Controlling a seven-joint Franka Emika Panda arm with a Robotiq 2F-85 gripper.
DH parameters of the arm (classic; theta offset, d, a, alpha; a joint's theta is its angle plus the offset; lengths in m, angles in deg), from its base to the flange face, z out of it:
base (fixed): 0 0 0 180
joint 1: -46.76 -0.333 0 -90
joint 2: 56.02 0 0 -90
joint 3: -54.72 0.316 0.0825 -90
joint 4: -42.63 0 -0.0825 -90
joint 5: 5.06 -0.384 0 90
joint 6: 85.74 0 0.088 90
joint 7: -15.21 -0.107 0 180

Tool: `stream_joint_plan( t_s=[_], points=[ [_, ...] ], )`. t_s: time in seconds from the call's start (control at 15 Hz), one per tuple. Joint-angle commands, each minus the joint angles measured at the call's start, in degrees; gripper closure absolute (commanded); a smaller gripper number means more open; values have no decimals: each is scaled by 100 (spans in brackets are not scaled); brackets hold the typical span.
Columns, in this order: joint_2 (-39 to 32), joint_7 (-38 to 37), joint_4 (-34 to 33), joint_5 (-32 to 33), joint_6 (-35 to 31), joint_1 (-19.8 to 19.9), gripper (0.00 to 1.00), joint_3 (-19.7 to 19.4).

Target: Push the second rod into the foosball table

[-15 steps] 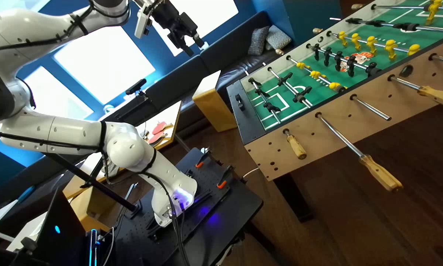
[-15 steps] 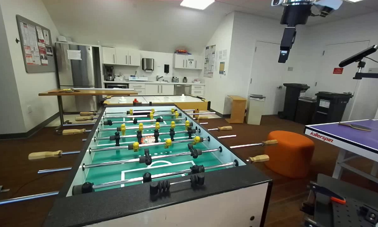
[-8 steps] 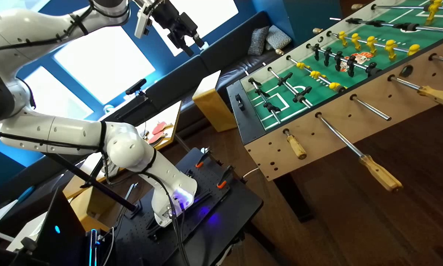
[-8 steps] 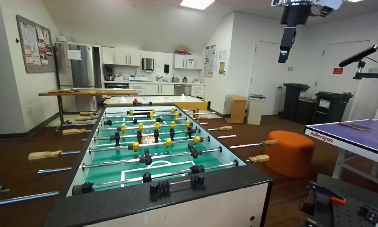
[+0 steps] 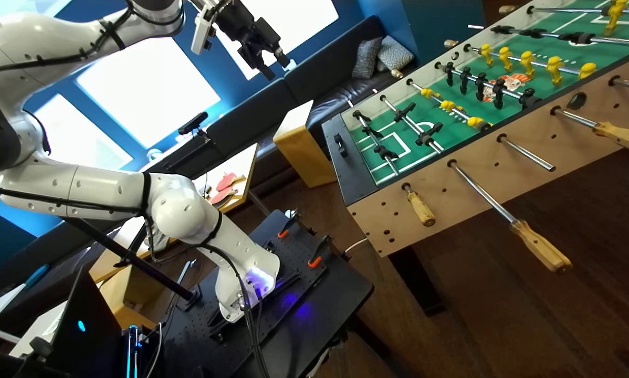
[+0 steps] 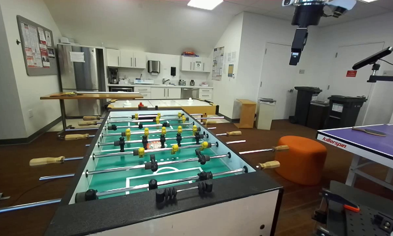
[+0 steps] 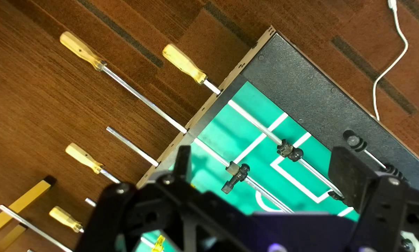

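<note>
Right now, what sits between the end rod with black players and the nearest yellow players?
The second rod, carrying two black players. It shows in both exterior views.

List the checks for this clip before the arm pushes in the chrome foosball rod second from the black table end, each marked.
1. Black two-finger gripper empty: ok; its fingers stand apart, holding nothing.
2. Second chrome rod pulled out: ok; a long stretch shows outside the green-and-black foosball table.
3. Gripper at that rod's pale wooden handle: not ok; it hangs high, not touching.
4. Room for the rod's black player figures to travel: ok; a gap shows before the opposite pale wall.
5. Clearance from the first rod's pale wooden handle: cannot tell; it lies beside the likely push line.
6. Rod sliding freely: cannot tell.
</note>
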Motion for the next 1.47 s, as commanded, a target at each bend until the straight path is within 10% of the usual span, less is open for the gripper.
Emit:
stream_joint_plan(
  t_s=[0.0,0.67,1.4],
  points=[
    [-565,-282,-290,169,-123,312,0,-356],
    [-1435,-562,-665,128,-184,921,0,-1209],
    [-2924,-2593,-1038,51,-1644,1427,0,-1370]
  ],
)
